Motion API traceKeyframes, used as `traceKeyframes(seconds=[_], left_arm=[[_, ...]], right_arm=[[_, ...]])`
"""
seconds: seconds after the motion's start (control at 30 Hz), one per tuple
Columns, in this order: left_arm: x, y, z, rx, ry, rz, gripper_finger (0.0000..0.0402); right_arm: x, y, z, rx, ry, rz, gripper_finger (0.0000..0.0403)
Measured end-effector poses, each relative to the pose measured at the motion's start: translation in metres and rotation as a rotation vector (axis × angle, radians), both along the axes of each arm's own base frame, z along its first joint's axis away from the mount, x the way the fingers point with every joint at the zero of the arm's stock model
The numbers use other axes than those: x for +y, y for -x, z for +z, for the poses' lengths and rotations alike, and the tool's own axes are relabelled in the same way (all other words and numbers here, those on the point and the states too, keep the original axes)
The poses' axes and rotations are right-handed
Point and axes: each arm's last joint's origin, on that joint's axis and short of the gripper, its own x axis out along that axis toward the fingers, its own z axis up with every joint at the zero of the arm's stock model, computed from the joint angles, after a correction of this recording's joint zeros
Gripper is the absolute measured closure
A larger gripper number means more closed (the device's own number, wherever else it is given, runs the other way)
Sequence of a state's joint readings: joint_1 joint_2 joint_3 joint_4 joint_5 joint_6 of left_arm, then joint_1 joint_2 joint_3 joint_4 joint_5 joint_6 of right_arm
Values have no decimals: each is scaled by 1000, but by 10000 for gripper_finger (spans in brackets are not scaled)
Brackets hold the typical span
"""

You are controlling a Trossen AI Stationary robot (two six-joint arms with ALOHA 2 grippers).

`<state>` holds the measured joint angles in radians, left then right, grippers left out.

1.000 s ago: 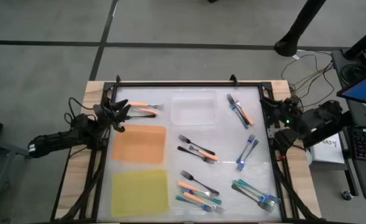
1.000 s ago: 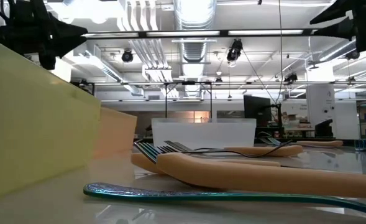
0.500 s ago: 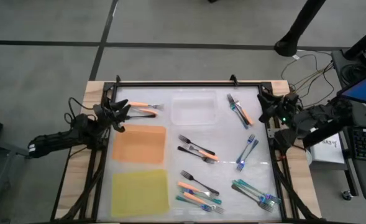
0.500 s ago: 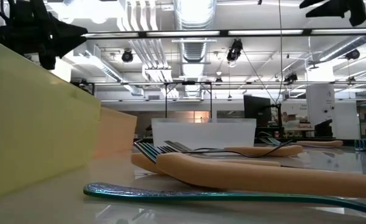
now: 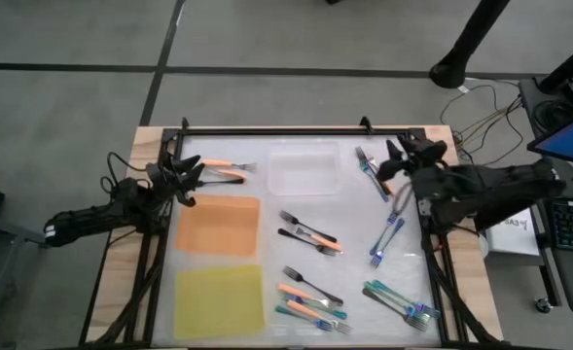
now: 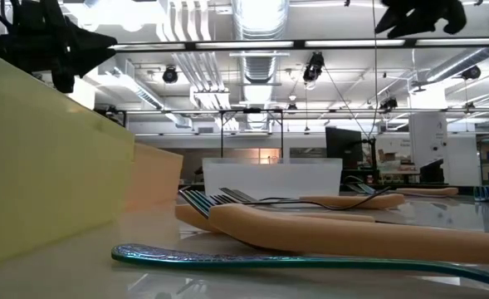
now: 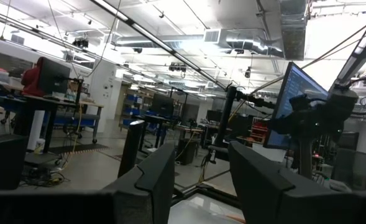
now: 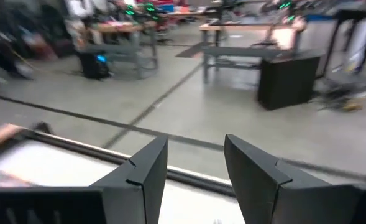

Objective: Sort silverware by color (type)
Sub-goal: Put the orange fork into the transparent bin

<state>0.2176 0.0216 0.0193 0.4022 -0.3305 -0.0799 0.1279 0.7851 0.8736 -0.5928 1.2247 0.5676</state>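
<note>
Slim orange, teal and black forks (image 5: 310,233) lie scattered on the glossy white counter (image 5: 354,219). Orange bin, yellow bin (image 5: 220,301) and clear tray (image 5: 303,171) sit beside them. Left gripper (image 5: 191,174) and right gripper (image 5: 395,160) both hang with fingers apart, holding nothing.

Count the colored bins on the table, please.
2: the orange bin lies on the table's left side; the yellow bin lies right beside it, toward the table's near edge.

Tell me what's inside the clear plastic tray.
Nothing shows inside the clear plastic tray: the high view sees only pale table surface through it, no forks. The nearest forks lie outside it, orange-handled ones on one side and a mixed cluster on the other.
</note>
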Motion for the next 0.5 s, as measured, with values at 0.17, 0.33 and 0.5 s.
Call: traceKeyframes(seconds=[0.17, 0.33, 0.5], left_arm=[[0, 0, 0, 0, 0, 0, 269], [0, 0, 0, 1, 0, 0, 269], [0, 0, 0, 1, 0, 0, 269]], right_arm=[[-15, -17, 13, 123, 8, -18, 252], [-41, -14, 19, 264, -88, -96, 252], [-66, 20, 14, 386, -349, -344, 252]])
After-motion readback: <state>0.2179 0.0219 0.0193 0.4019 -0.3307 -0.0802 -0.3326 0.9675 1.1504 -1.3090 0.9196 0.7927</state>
